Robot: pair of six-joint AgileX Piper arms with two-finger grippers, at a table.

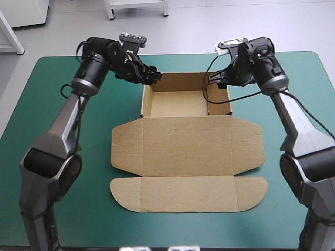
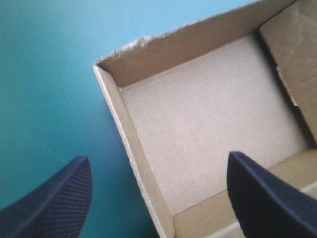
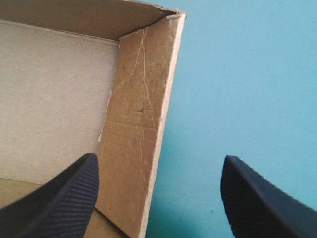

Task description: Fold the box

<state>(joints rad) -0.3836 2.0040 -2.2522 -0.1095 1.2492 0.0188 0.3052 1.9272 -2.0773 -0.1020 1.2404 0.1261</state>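
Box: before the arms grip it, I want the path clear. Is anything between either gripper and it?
Nothing visible. The left gripper and right gripper are both open, each still above a side wall of the box.

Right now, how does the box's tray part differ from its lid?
The tray has raised walls; the lid lies flat. The tray sits toward the table's far edge, the lid nearer the robot. The open left gripper and right gripper are each still above a tray wall; neither touches the lid. Both are one brown board.
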